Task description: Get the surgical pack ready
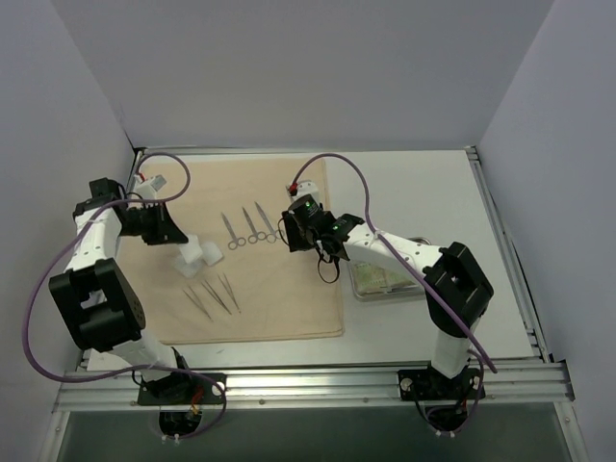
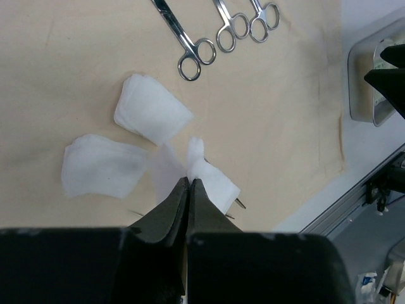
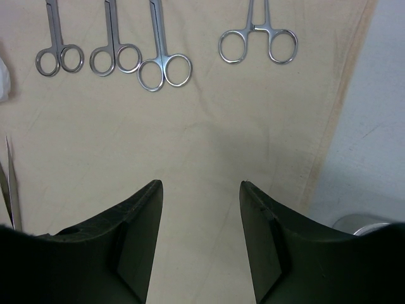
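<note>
The beige cloth (image 1: pixel 279 298) lies spread flat over the table's left half. Several steel forceps (image 1: pixel 252 231) lie in a row on it, ring handles toward me, also seen in the right wrist view (image 3: pixel 164 69). Tweezers (image 1: pixel 214 294) lie nearer the front. My left gripper (image 2: pixel 190 180) hangs over the cloth, shut on a corner of a white gauze pad (image 2: pixel 215 180). Two more gauze pads (image 2: pixel 152 114) lie flat beside it. My right gripper (image 3: pixel 200 185) hovers open above the cloth, below the forceps, holding nothing. The steel tray (image 1: pixel 358 289) with pale green packets (image 1: pixel 383 279) sits right of the cloth.
The table's metal frame rail (image 1: pixel 318 380) runs along the front edge. Grey walls close in the back and both sides. A purple cable (image 1: pixel 337 164) loops above the cloth from the right arm.
</note>
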Action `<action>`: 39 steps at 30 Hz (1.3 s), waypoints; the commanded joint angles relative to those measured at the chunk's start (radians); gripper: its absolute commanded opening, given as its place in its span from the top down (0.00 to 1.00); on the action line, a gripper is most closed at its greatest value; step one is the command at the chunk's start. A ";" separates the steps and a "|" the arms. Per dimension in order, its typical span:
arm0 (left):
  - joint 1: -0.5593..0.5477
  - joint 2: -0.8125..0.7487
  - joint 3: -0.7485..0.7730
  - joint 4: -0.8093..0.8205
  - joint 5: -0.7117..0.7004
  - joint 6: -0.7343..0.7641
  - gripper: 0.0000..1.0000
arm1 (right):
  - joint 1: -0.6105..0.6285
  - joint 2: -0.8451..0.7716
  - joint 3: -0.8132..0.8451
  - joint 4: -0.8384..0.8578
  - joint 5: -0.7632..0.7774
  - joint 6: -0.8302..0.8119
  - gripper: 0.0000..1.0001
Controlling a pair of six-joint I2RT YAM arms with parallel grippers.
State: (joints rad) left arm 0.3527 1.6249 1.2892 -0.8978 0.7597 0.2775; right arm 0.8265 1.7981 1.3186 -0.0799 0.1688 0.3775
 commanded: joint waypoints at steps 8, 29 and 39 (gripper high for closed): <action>0.012 -0.060 -0.004 0.030 -0.008 0.041 0.98 | 0.011 -0.005 0.047 -0.038 0.037 0.004 0.52; 0.106 0.142 -0.125 0.264 0.006 0.035 0.98 | 0.020 0.006 0.071 -0.072 0.057 0.001 0.52; 0.117 0.185 -0.128 0.280 -0.008 0.046 0.82 | 0.022 0.007 0.077 -0.084 0.060 -0.002 0.52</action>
State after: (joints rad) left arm 0.4744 1.7931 1.1561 -0.6373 0.7399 0.3023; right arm 0.8394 1.7981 1.3598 -0.1394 0.1955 0.3771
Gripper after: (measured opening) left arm 0.137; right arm 0.478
